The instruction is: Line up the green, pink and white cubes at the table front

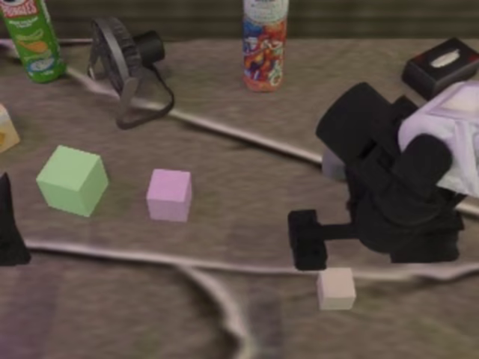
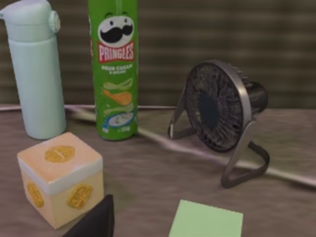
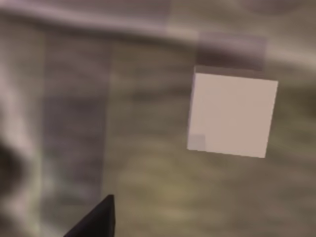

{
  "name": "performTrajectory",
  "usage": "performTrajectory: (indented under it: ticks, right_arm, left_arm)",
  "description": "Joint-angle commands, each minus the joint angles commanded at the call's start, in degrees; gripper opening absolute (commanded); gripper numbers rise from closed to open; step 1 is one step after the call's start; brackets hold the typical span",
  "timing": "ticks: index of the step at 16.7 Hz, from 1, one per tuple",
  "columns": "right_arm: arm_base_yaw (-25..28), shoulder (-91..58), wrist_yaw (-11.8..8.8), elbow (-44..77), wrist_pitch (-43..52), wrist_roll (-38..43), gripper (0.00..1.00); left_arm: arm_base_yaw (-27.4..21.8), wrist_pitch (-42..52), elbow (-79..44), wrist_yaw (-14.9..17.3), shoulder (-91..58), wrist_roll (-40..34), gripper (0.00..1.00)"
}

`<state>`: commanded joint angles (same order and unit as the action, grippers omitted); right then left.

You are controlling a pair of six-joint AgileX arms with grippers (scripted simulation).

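Observation:
The large pale green cube (image 1: 71,179) stands at the table's left, and its top also shows in the left wrist view (image 2: 207,221). To its right sits the lilac-pink cube (image 1: 169,194). The small off-white cube (image 1: 335,289) rests near the front of the table, right of centre, and appears alone on the cloth in the right wrist view (image 3: 231,114). My right gripper (image 1: 308,239) hovers open just behind and left of the white cube, holding nothing; one dark fingertip (image 3: 98,219) shows. My left gripper (image 1: 9,224) is parked at the left edge, open and empty.
Along the back stand a green Pringles can (image 1: 31,37), a black desk fan (image 1: 123,56), a colourful can (image 1: 264,45) and a black tissue box (image 1: 440,66). A cream box with yellow marks (image 2: 59,177) and a mint bottle (image 2: 37,69) sit at far left. Pale creases cross the cloth (image 1: 224,224).

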<state>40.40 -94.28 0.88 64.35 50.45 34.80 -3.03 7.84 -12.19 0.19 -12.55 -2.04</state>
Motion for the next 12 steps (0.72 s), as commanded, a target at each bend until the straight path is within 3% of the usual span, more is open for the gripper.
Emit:
performTrajectory:
  ticks: [6, 12]
  right_arm:
    - [-3.8, 28.7, -0.9, -20.7, -13.8, -9.6, 1.00]
    - [-15.7, 61.7, -1.8, -44.7, -30.0, -21.2, 1.00]
  left_arm:
    - [-5.8, 17.1, -26.8, -0.2, -33.0, -4.3, 1.00]
    - [-12.5, 36.7, -55.8, 0.1, -73.1, -8.9, 1.00]
